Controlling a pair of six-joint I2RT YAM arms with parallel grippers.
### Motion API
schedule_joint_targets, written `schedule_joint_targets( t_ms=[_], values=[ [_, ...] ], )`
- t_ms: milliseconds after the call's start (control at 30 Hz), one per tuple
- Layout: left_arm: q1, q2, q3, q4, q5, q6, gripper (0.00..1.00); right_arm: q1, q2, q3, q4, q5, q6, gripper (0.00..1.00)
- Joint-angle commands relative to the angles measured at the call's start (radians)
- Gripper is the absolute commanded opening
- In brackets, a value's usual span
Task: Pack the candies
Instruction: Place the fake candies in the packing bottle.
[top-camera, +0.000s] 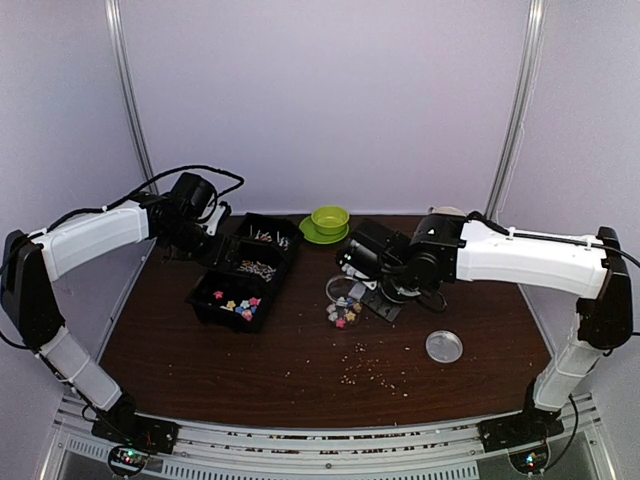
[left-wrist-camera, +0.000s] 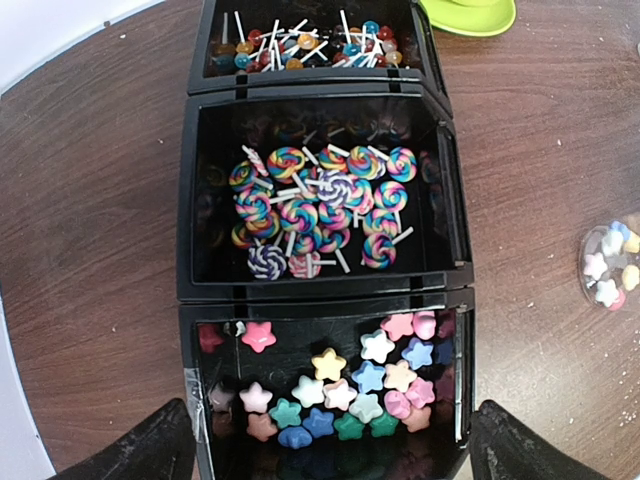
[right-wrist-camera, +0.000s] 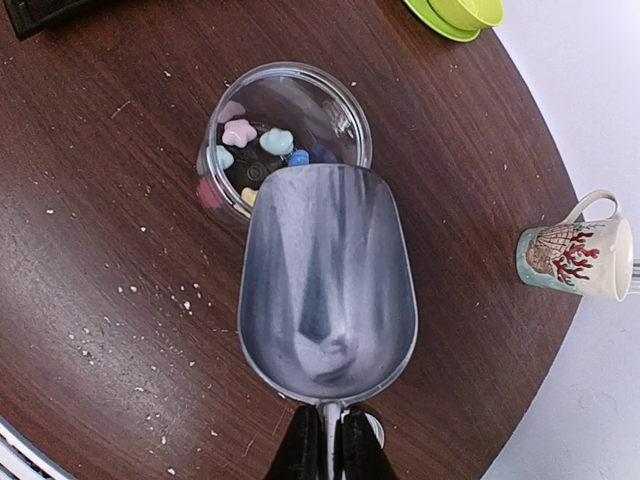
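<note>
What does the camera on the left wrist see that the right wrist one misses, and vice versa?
Only the left wrist view: the inside of the black tray, with stick lollipops, swirl lollipops and star candies. Only the right wrist view: a metal scoop gripped by the right hand, and a mug. Both: the clear tub holding pastel candies, the green dish and the brown table.

Left end effector (left-wrist-camera: 330, 448) spread wide, right end effector (right-wrist-camera: 328, 450) pinched shut, both seemingly pointing downward.
</note>
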Motion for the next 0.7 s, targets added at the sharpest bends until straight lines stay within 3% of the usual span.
schedule_joint_targets(
  t_ms=[0,667],
  values=[
    [0.012,-0.027,-0.007,0.04,-0.006,-0.006,0.98,-0.005,0.03,0.059,-0.044,0.015,-0.012,0.0],
    [0.015,-0.024,-0.007,0.038,-0.019,-0.007,0.98,-0.014,0.168,0.192,-0.106,0.076,-0.023,0.0]
  ],
)
